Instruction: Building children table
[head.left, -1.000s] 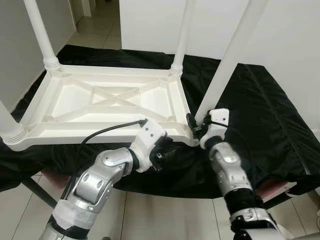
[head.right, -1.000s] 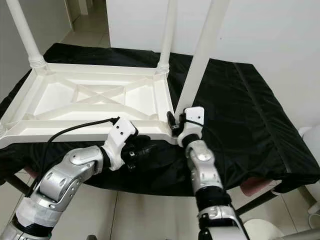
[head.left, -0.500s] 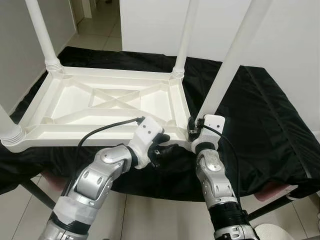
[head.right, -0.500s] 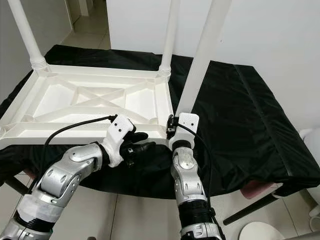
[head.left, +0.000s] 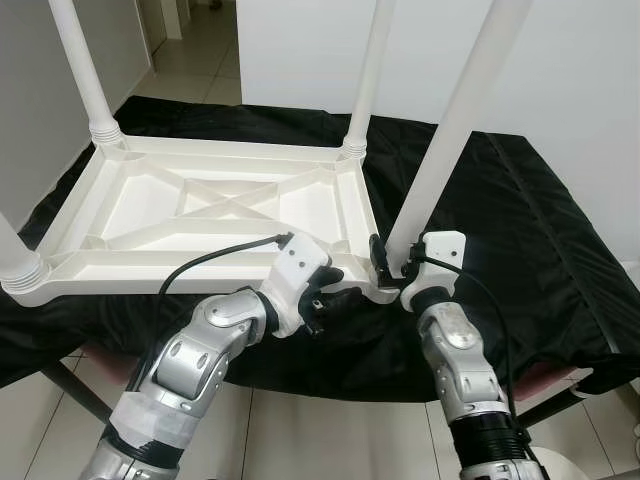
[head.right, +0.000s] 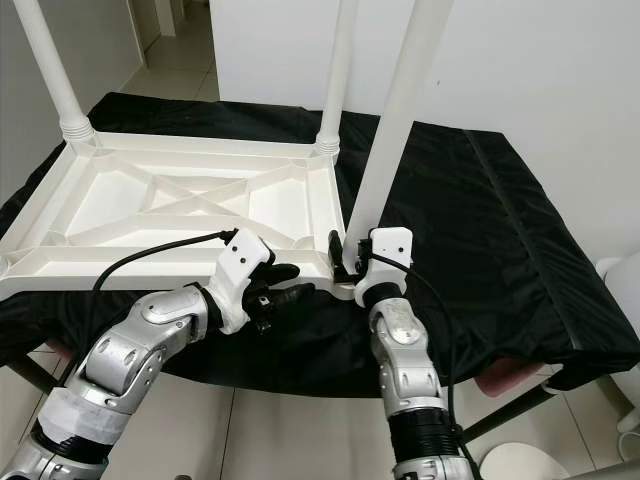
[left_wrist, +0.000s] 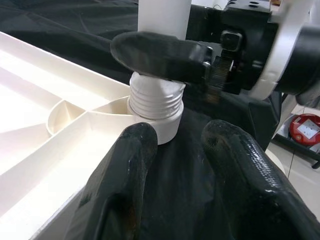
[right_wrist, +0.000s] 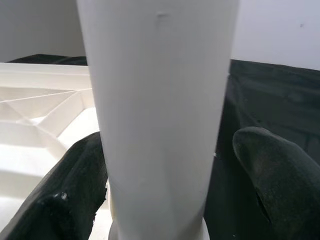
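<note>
A white plastic children's table (head.left: 150, 262) lies upside down on a black cloth, its legs pointing up. My right gripper (head.left: 390, 258) is open around the near right leg (head.left: 450, 120) just above its threaded collar (left_wrist: 155, 100), which sits in the corner socket. In the right wrist view the leg (right_wrist: 160, 100) stands between the two black fingers (right_wrist: 80, 175). My left gripper (head.left: 335, 298) is open, low at the table's front rim just left of that corner. Its fingers (left_wrist: 125, 170) point at the socket with only cloth between them.
The black cloth (head.left: 520, 220) covers a low bench whose front edge runs under my arms. Three other legs stand at the far left (head.left: 80, 70), far right (head.left: 370, 70) and near left (head.left: 15, 250) corners. A red object (left_wrist: 305, 127) lies on the floor beyond.
My right wrist has swung around the leg's base, left and then back to the right, still at the leg. The left gripper has stayed under the corner.
</note>
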